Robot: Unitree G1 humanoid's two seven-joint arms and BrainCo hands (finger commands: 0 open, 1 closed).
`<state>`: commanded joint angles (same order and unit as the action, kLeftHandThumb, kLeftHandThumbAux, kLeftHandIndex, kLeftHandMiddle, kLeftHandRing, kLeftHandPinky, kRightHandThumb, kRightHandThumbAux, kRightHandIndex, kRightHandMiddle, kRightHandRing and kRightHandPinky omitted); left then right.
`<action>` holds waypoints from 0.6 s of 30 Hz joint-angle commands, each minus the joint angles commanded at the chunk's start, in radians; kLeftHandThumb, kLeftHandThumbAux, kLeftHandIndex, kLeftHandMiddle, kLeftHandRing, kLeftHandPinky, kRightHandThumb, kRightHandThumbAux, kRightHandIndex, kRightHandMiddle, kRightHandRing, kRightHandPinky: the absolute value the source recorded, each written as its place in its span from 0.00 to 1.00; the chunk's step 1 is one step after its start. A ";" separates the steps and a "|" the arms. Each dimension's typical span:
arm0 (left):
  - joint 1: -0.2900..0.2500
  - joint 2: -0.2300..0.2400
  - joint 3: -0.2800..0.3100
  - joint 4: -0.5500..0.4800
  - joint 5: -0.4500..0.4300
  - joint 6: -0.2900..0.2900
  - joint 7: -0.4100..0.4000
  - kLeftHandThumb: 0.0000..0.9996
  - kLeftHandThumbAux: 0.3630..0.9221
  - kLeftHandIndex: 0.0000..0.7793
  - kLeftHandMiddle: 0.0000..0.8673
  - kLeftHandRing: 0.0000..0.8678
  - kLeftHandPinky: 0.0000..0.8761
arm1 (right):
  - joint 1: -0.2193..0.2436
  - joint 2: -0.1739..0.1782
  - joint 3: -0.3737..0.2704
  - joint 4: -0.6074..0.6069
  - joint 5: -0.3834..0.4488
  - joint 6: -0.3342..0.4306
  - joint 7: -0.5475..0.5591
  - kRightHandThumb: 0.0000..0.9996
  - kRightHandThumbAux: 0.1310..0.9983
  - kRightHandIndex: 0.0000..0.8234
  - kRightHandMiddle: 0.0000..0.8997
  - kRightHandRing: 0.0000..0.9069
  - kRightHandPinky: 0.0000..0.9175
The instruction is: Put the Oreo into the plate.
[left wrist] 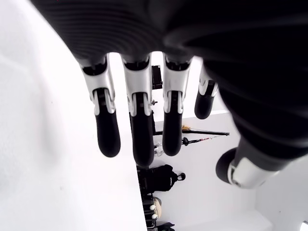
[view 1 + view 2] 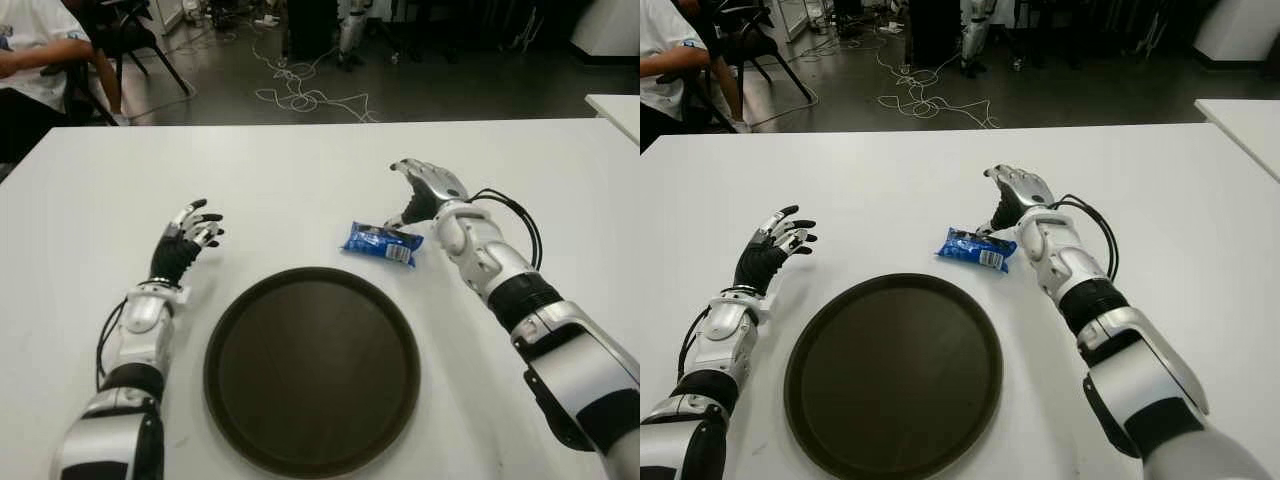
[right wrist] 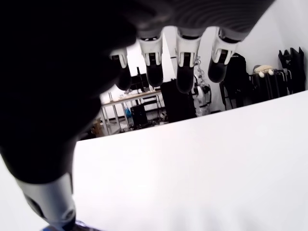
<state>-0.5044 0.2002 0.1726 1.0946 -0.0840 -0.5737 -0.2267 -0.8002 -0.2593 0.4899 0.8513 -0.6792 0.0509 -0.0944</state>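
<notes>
Small blue foil Oreo packet [image 2: 382, 243] lies flat on the white table [image 2: 300, 170], just beyond the far right rim of the round dark brown plastic plate [image 2: 312, 370] and not in it. Packet and plate are near but apart.

Right robot hand [image 2: 428, 190] shows just beyond and to the right of the packet, fingers spread and loosely arched, holding nothing; its thumb tip appears close to the packet's right end, contact cannot be confirmed. Left robot hand [image 2: 190, 235] shows left of the plate, fingers extended and apart, empty, idle.

Step in hand, by judgement: right hand closing in for the grasp. To do it well: bring the palm back over the packet's middle, pinch across its short width with thumb opposing the fingers, and press lightly, since thin foil will likely slide on the smooth table. Lift clear of the rim before moving toward the plate's centre.

Labels: white patches show on the wrapper; no lettering is legible.

Background: a seated person [image 2: 35, 60], cables on the floor [image 2: 300, 95].
</notes>
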 joint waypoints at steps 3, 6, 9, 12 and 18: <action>0.002 0.001 -0.002 -0.004 0.003 -0.004 0.001 0.29 0.45 0.19 0.36 0.40 0.45 | 0.002 -0.007 0.010 -0.016 -0.004 -0.002 0.036 0.00 0.73 0.10 0.11 0.11 0.08; 0.004 0.002 -0.007 -0.006 0.010 -0.008 0.006 0.27 0.45 0.19 0.36 0.40 0.45 | 0.013 -0.023 0.025 -0.045 -0.010 -0.009 0.081 0.00 0.71 0.11 0.12 0.11 0.08; 0.003 0.002 -0.007 -0.005 0.011 -0.010 0.007 0.26 0.45 0.20 0.36 0.41 0.45 | 0.026 -0.041 0.039 -0.087 -0.017 -0.010 0.131 0.00 0.71 0.11 0.12 0.12 0.08; 0.002 0.002 -0.006 -0.004 0.010 -0.009 0.006 0.26 0.45 0.20 0.36 0.41 0.45 | 0.031 -0.056 0.052 -0.123 -0.024 -0.005 0.187 0.00 0.70 0.11 0.12 0.12 0.08; -0.002 0.004 -0.006 0.000 0.014 -0.005 0.013 0.25 0.45 0.20 0.36 0.40 0.44 | 0.033 -0.081 0.082 -0.203 -0.050 0.032 0.324 0.00 0.68 0.13 0.14 0.13 0.08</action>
<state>-0.5064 0.2046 0.1663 1.0943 -0.0695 -0.5791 -0.2142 -0.7668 -0.3400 0.5720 0.6480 -0.7297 0.0825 0.2291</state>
